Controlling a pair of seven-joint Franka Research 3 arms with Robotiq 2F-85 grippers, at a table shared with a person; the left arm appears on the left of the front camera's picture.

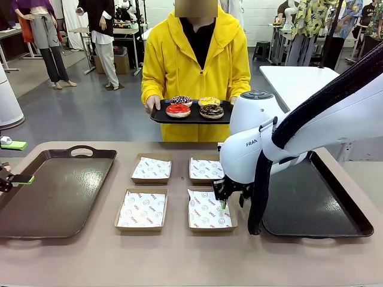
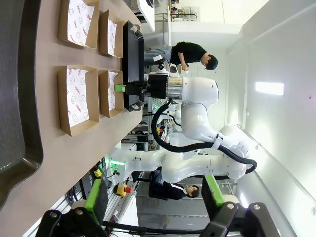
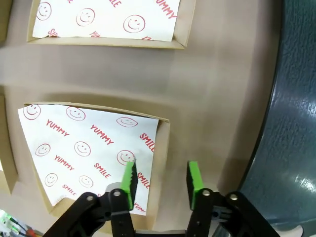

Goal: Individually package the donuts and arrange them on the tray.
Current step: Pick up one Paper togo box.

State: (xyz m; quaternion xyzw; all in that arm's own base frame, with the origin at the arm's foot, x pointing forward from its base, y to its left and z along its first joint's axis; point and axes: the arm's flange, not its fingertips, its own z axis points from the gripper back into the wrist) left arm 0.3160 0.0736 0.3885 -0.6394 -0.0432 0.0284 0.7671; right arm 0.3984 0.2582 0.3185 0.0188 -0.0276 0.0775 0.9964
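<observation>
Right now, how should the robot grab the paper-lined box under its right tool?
Grip its thin upright side wall from above, one pad inside over the paper, one outside. The cardboard box lies flat and looks too wide to span; the right tool hangs astride that wall.

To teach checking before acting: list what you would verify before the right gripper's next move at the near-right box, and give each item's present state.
1. Right gripper straddles the near-right box wall: ok.
2. Wall clamped: not ok, jaws stand apart from it.
3. Paper liner square in that box: not ok, skewed.
4. Four donuts ready on the person's black tray: ok.
5. Left gripper open, clear, by the left brown tray: ok.
</observation>
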